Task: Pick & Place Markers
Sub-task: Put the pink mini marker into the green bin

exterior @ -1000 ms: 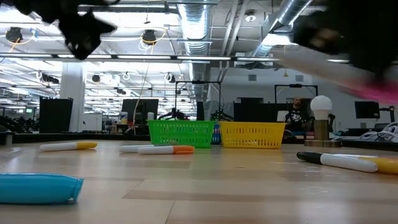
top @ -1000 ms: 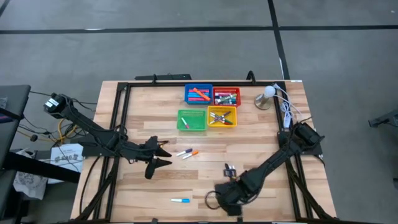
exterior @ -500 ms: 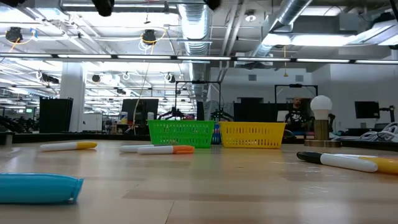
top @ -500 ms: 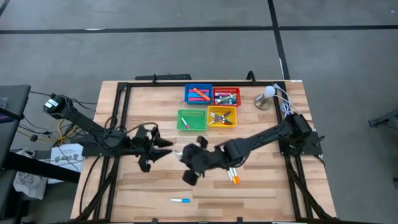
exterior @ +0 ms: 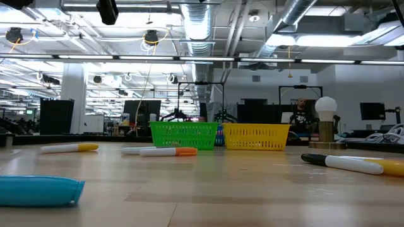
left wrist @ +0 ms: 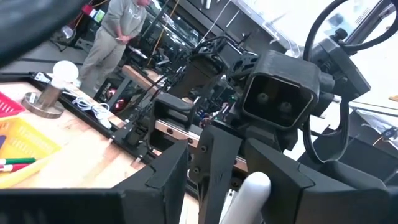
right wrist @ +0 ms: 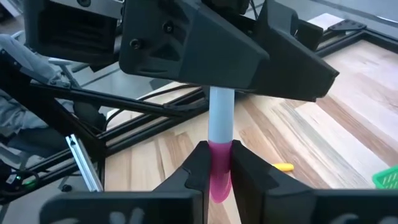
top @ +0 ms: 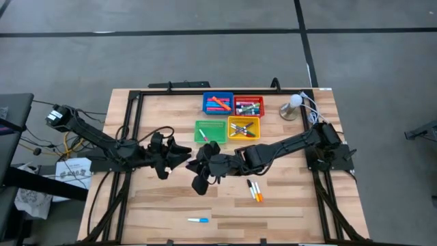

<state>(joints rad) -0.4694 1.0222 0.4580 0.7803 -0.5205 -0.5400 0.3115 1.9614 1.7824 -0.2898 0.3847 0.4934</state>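
Marker with pink cap and white body, passed between the two grippers above the worktop.
The right gripper has its jaws clamped on the pink cap; the left gripper meets it at the white end, but I cannot tell if its jaws are apart or together. Below the four trays, more markers lie at 4 o'clock from the grippers, and a blue one at 6 o'clock.
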